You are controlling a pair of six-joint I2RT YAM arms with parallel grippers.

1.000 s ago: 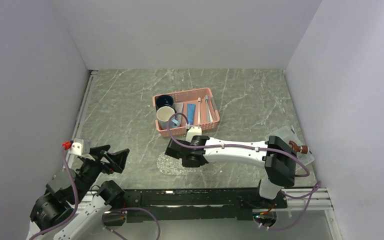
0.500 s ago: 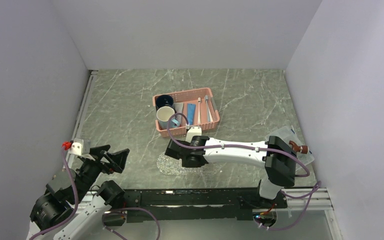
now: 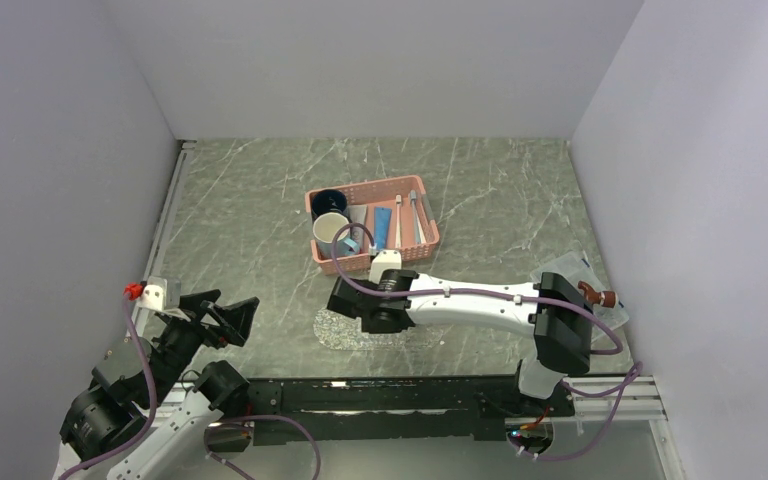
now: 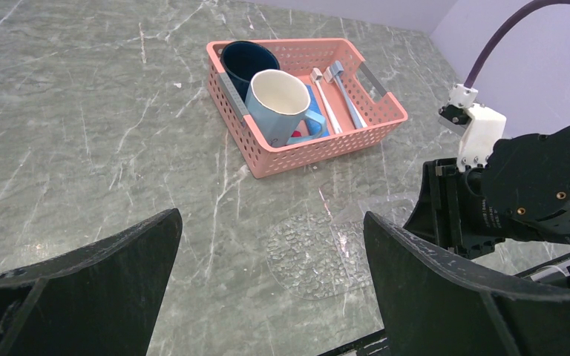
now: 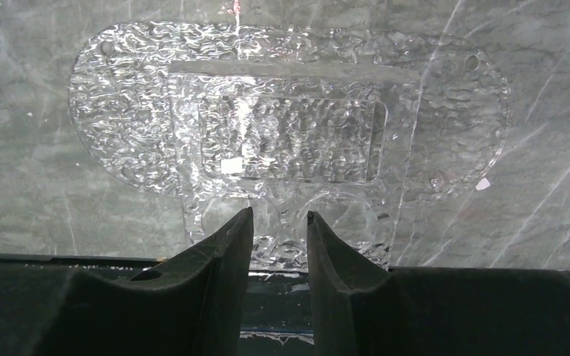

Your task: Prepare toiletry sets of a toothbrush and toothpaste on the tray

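At 6 o'clock of the pink mesh basket (image 4: 319, 152), flat on the grey marbled tabletop (image 3: 240, 200), lies the clear oval glitter-textured plastic tray (image 5: 289, 119) (likely light, stiff, slick; pinch its thin near rim) beneath the right gripper (image 5: 279, 215), jaws slightly apart, holding nothing; left gripper (image 4: 271, 222) gapes wide, empty.

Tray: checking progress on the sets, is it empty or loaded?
Empty of sets. The tray holds only a clear plastic rack with cut-outs; both toothbrushes lie in the pink basket.
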